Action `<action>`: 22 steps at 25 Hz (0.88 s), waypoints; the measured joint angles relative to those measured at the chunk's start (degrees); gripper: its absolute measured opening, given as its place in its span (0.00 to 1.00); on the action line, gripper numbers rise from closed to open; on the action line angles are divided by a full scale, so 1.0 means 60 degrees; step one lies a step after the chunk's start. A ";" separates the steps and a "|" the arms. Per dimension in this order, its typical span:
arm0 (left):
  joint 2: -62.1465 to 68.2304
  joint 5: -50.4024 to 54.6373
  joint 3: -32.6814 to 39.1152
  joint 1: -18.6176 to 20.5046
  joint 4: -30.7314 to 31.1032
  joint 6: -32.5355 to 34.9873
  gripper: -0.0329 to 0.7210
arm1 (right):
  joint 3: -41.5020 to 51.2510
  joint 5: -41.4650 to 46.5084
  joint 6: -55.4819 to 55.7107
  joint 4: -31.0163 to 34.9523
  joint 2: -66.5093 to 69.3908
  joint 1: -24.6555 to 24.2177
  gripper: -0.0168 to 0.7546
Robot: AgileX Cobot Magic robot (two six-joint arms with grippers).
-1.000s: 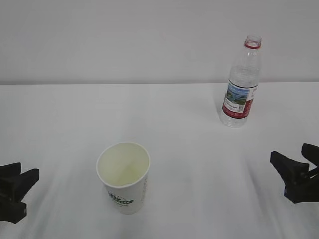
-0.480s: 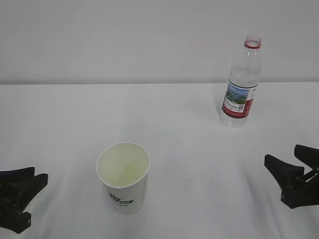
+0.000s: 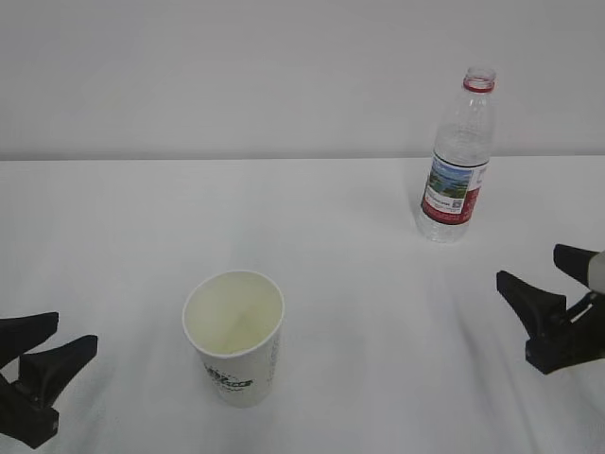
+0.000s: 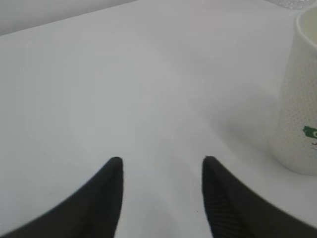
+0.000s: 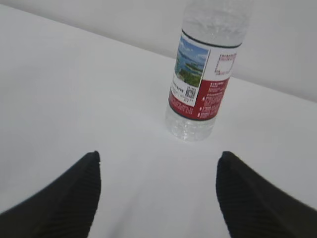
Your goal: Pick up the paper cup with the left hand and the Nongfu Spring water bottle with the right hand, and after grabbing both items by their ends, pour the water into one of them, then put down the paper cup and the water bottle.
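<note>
The paper cup [image 3: 233,336] is stood upright in the lower middle of the exterior view, a bit left of centre, open mouth up, cream inside showing, green-and-black logo low on its dimpled wall. In the left wrist view the same cup [image 4: 298,99] is cut off at the right edge of the frame, well off to the side of the fingers rather than between them.

The Nongfu Spring water bottle [image 3: 458,156] is found upright in the upper right of the exterior view, no cap on, red neck ring visible, landscape label with a red lower band. From the right wrist view the bottle [image 5: 202,74] is seen in the upper middle, straight ahead of the finger gap but apart from it.

The left hand [image 3: 36,348] is parked at the lower left edge, fingers [image 4: 106,198] spread moderately with nothing held. The right hand [image 3: 545,274] is at the right edge, fingers [image 5: 74,193] spread wide, also holding nothing.

Everything is set on a plain white table [image 3: 359,246], with a pale wall [image 3: 236,76] behind. Nothing is seen between either hand and its item.
</note>
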 joint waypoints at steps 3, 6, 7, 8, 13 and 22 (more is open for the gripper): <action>0.0000 0.0000 0.0000 0.0000 0.0000 0.0086 0.76 | -0.0363 0.0000 0.0000 -0.0069 0.0037 0.0000 0.74; 0.0000 0.0000 -0.0014 0.0000 -0.0062 0.0067 0.92 | -0.0655 -0.0003 0.0233 -0.0126 0.0054 0.0000 0.74; 0.0000 0.0000 -0.0063 0.0000 -0.0062 0.0050 0.93 | -0.0740 -0.0003 0.0361 -0.0125 0.0053 0.0000 0.74; 0.0000 0.0000 -0.0135 0.0000 -0.0027 0.0017 0.94 | -0.0805 -0.0021 0.0553 -0.0125 0.0053 0.0000 0.75; 0.0000 0.0000 -0.0501 0.0000 0.0134 -0.0389 0.95 | -0.0969 -0.0021 0.1058 -0.0125 0.0108 0.0000 0.77; 0.0000 0.0000 -0.0518 0.0000 0.0294 -0.0868 0.95 | -0.0969 -0.0021 0.1317 -0.0027 0.0140 0.0000 0.79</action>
